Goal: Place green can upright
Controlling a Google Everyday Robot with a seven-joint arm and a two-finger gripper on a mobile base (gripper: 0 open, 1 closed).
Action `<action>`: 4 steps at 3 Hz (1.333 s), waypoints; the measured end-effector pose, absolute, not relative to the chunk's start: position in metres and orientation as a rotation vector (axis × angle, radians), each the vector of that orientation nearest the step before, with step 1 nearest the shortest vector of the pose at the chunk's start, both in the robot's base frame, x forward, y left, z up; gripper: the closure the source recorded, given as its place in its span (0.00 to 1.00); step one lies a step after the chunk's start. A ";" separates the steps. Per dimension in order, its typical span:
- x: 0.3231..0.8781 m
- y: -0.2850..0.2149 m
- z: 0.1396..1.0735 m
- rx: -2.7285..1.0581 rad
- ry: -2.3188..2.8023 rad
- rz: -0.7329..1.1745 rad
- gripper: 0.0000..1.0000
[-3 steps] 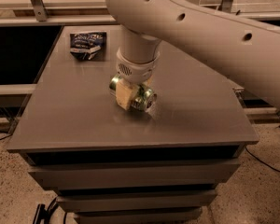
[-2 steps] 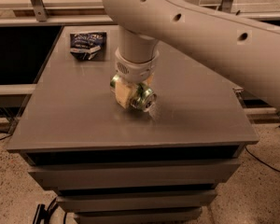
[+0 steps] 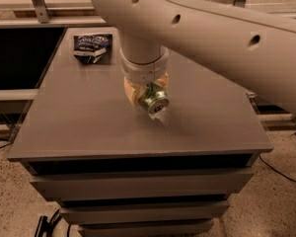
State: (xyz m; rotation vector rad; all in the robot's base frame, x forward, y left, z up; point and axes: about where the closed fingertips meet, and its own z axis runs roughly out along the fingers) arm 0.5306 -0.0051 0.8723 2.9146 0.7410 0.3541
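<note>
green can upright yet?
No, tipped: the green can sits tilted in the gripper at the middle of the table, round end facing the camera.

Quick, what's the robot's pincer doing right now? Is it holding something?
Pincer: closed on the green can, which is tipped over, not upright, over the middle of the table.

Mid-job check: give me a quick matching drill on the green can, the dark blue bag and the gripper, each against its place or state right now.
Things:
1. green can
2. dark blue bag
3. gripper

Places or states:
A. lying near the far left corner of the table
B. over mid-table, shut on the can
C. tilted, not upright, one end facing the camera

Pairs: 1-C, 2-A, 3-B
</note>
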 end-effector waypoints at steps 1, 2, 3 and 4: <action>0.531 -0.005 0.873 2.955 0.609 0.369 1.00; 0.531 -0.005 0.873 2.955 0.609 0.369 1.00; 0.535 -0.008 0.871 2.963 0.506 0.362 1.00; 0.539 -0.017 0.872 2.972 0.317 0.359 1.00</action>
